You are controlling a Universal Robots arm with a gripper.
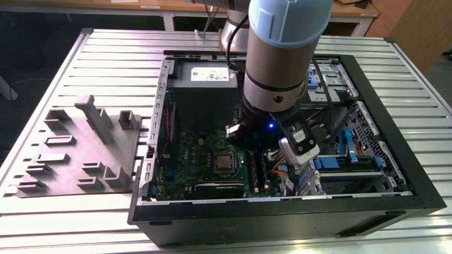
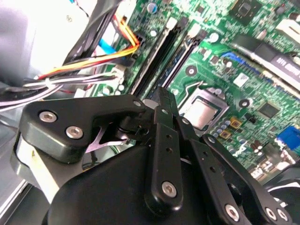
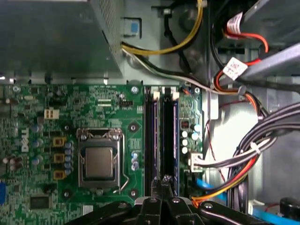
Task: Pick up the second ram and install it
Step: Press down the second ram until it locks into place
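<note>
— Ribbed bare metal on the table, dull silver. Matt grey plastic, probably, for the fixture block.

— Glossy green laminate on the motherboard, brushed metal on the CPU lid. Black plastic slots, slightly shiny. Matt black gripper links, bright steel screws.

The big grey-and-blue robot arm points straight down, w/ a small blue light lit near its wrist. Its black metal gripper hangs low, fingers pressed together. Nothing sits between them.
</note>
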